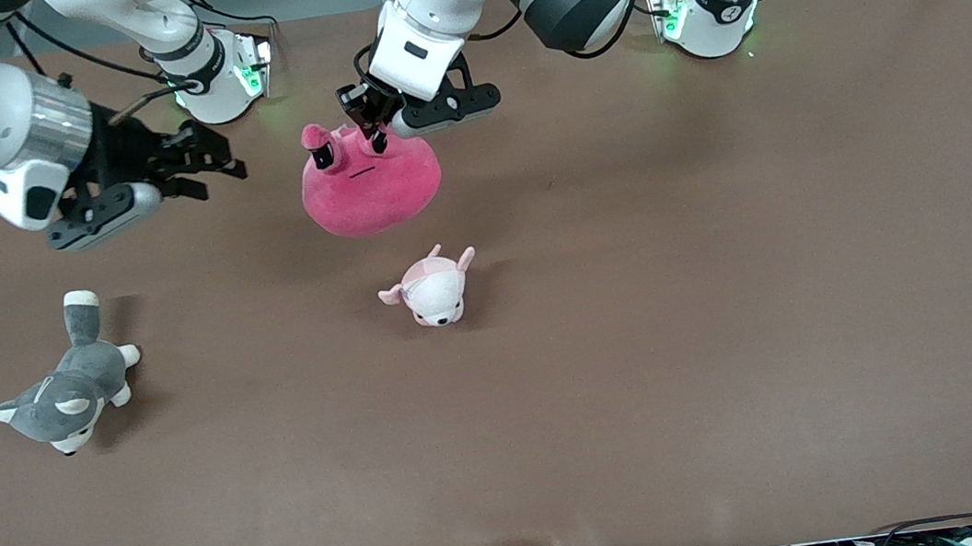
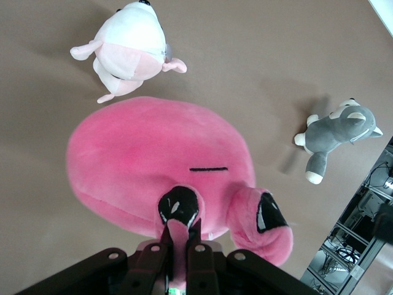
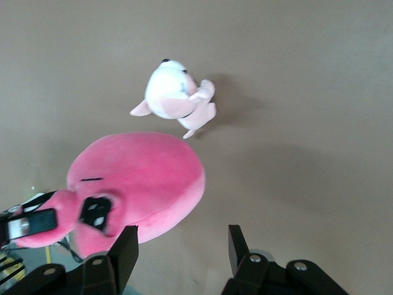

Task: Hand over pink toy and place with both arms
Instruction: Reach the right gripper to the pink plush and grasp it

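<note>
The pink toy (image 1: 371, 187) is a big hot-pink plush with black eyes. It hangs above the table near the robots' bases. My left gripper (image 1: 377, 138) is shut on one of its eye stalks and holds it up; in the left wrist view the fingers (image 2: 198, 236) pinch the pink stalk under the toy (image 2: 153, 160). My right gripper (image 1: 218, 167) is open and empty in the air beside the toy, toward the right arm's end. In the right wrist view the toy (image 3: 147, 178) shows past my open right gripper (image 3: 181, 249).
A small pale pink-and-white plush (image 1: 432, 287) lies on the brown table (image 1: 728, 280), nearer the front camera than the pink toy. A grey-and-white husky plush (image 1: 65, 394) lies toward the right arm's end.
</note>
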`<state>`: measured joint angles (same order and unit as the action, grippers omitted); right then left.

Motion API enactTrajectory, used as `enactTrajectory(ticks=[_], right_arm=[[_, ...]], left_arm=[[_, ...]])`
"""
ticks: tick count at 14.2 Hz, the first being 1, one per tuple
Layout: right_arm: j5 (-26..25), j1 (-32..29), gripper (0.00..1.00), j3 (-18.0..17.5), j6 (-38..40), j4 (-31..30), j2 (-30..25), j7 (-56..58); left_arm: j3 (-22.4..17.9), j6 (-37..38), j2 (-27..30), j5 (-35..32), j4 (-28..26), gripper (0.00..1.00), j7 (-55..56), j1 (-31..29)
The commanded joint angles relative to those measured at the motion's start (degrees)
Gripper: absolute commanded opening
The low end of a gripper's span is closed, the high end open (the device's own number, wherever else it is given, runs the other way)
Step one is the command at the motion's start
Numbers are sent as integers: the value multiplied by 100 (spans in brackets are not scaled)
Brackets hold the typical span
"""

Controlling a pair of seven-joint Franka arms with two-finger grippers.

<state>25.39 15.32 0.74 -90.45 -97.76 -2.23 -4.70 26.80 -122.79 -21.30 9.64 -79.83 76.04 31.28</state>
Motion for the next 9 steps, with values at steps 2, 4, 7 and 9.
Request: enactTrajectory(ticks=[2, 4, 7, 9], right_arm=[[502, 111, 61, 58, -156, 20, 179, -5], [502, 348, 61, 58, -280, 12, 240, -40], [511, 629, 61, 58, -490, 20, 302, -189], [502, 709, 62, 58, -535, 20, 345, -198]], left_arm=[[-25, -17, -23, -155, 126, 0, 165, 62], [-17, 18, 3, -164, 117, 0, 165, 71], [-17, 36, 21, -155, 117, 0, 165, 54], [-17, 45, 21, -155, 117, 0, 165, 54]])
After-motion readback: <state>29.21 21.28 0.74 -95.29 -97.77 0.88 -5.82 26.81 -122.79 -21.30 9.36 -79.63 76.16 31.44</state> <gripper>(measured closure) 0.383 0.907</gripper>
